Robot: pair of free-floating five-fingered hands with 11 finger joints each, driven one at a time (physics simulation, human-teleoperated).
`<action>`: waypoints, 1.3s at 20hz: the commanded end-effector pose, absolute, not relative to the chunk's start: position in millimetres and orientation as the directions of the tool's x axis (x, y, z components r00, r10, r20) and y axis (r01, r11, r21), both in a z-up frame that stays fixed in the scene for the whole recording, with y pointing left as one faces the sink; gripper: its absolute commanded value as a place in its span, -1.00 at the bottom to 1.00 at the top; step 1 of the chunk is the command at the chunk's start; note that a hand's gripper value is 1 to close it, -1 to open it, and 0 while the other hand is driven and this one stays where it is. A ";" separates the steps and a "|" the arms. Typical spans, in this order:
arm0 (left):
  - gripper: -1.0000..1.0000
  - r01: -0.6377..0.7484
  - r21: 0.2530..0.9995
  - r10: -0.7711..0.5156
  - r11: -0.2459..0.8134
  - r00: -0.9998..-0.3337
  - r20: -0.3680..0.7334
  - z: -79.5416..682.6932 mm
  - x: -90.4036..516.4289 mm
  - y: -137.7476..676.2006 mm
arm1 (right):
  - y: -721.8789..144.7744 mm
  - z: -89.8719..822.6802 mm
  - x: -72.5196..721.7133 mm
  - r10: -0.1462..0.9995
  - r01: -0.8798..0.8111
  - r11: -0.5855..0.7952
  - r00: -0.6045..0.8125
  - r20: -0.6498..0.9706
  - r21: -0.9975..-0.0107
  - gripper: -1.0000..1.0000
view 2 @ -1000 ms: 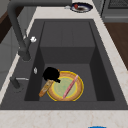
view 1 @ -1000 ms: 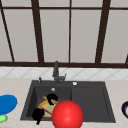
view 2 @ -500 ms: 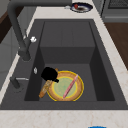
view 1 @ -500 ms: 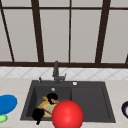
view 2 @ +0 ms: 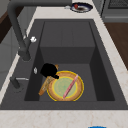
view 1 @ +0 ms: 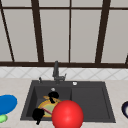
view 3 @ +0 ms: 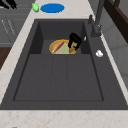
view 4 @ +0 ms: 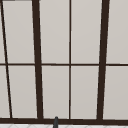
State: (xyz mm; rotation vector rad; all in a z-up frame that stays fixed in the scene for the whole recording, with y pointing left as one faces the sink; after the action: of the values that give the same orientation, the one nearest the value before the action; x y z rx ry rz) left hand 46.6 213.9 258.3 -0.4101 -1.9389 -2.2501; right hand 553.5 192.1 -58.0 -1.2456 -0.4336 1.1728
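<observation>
Two black hands show in the front view. The right hand (view 1: pixel 53 96) clenches a wooden stick (view 2: pixel 46 84) beside the plate (view 2: pixel 65 86), pointing toward seven o'clock in the left side view. I cannot tell the left hand's (view 1: pixel 38 114) fingers.

A yellow-rimmed plate (view 2: pixel 65 86) with a green centre lies flat in the sink's left basin, a pink stick (view 2: pixel 70 86) across it.

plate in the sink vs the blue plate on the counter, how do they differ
The plate in the sink is yellow-rimmed with a pale green centre; the blue plate is one solid blue. The sink plate lies on the basin floor, the blue plate up on the counter. A pink stick lies across the sink plate, with a black hand at its edge; the blue plate carries nothing. Both are round and lie flat.
</observation>
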 end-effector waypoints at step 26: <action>0.00 0.283 0.946 0.069 -0.158 -0.953 0.296 258.3 46.6 213.9 | 86.2 95.0 502.0 0.912 -0.472 -0.146 0.277 -0.303 -0.870 1.00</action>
State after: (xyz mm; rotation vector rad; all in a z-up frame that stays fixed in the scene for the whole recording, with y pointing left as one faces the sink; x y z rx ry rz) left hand 46.6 213.9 258.3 -0.4101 -1.9389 -2.2501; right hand 520.3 99.1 72.9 -1.1545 -0.4687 1.3136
